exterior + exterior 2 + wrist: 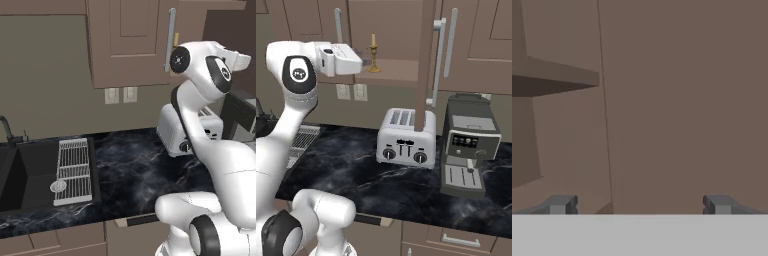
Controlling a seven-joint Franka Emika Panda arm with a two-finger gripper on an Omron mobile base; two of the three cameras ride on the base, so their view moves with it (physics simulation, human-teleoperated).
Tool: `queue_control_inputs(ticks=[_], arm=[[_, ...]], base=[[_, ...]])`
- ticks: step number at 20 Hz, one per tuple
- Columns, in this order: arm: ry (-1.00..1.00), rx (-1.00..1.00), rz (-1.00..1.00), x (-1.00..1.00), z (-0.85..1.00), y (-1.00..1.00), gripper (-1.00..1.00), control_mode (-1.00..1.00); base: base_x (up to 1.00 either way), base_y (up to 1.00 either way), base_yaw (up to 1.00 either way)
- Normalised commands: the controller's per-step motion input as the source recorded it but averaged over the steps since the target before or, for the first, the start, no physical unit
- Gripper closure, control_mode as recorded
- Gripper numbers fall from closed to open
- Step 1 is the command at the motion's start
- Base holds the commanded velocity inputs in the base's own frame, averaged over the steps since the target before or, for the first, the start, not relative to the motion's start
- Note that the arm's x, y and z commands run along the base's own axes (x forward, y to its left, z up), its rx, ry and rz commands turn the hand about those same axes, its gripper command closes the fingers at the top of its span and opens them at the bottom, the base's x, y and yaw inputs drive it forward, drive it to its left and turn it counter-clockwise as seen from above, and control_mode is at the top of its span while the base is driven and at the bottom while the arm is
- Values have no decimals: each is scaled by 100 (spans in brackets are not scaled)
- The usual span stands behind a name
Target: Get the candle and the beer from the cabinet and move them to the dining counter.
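Although the cabinet [401, 35] stands with a door swung open, the candle [374, 54] sits upright on its shelf, so neither item has reached the dining counter and the task looks barely begun. The gripper [639, 204] has its jaws spread wide and empty, facing the bare cabinet interior (the beer cannot be made out in these pictures).

The arm [200, 100] is covering the middle of the toaster [210, 131] and the cabinet [130, 45] opening at 1 o'clock in the left base view. In the right base view, the open door [425, 60] is crossing the toaster's top. The sink [20, 175] is running off the left edge. In the hand view, the fingers [562, 204] are showing as tips alone at 6 o'clock.
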Motion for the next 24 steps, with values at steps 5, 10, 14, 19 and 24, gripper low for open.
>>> queue_control_inputs(ticks=[5,10,14,19,24], arm=[[2,0,23,-11,0,55,-100,-100],[0,0,24,-16,0,49,-100,-100],[0,0,25,-19,0,42,-100,-100],[0,0,29,-9,0,30,-100,-100],[0,0,39,-4,0,20,-100,-100]], base=[[0,0,0],[0,0,0],[0,0,0],[0,0,0],[0,0,0]])
